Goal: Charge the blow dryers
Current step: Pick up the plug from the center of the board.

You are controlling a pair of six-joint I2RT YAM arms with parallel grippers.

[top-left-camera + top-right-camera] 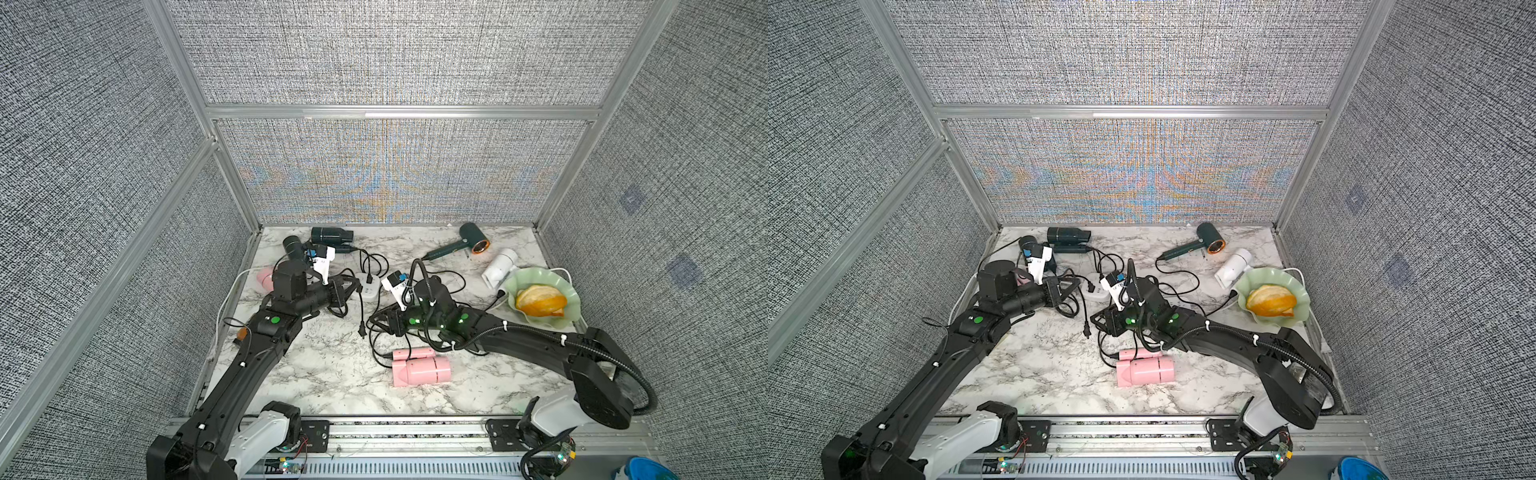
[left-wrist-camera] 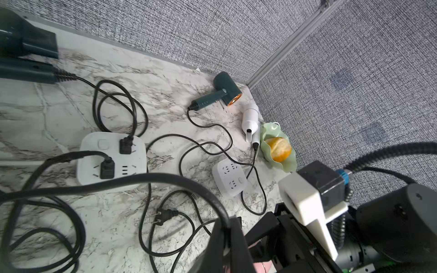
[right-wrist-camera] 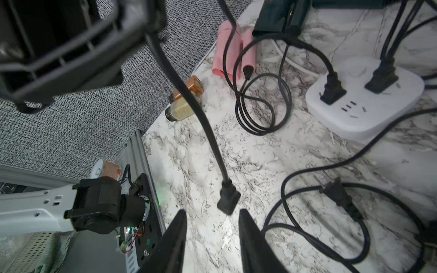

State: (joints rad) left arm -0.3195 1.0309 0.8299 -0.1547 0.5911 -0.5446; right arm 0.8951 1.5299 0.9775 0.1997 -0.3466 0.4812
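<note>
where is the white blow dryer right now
In both top views the white blow dryer lies at the far right of the table, between the dark green blow dryer and the green bowl.

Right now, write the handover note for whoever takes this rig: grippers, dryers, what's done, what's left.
Left gripper: shut on a black cord; its plug hangs just ahead of the right gripper, open and empty.
Dryers: dark dryer and second dark dryer back left; pink dryer at the left edge; second pink dryer front centre; green dryer and white dryer back right.
Done: two plugs sit in the big power strip.
Left: the held plug, a loose plug on the table, and the rest; the small power strip shows no plugs.
</note>
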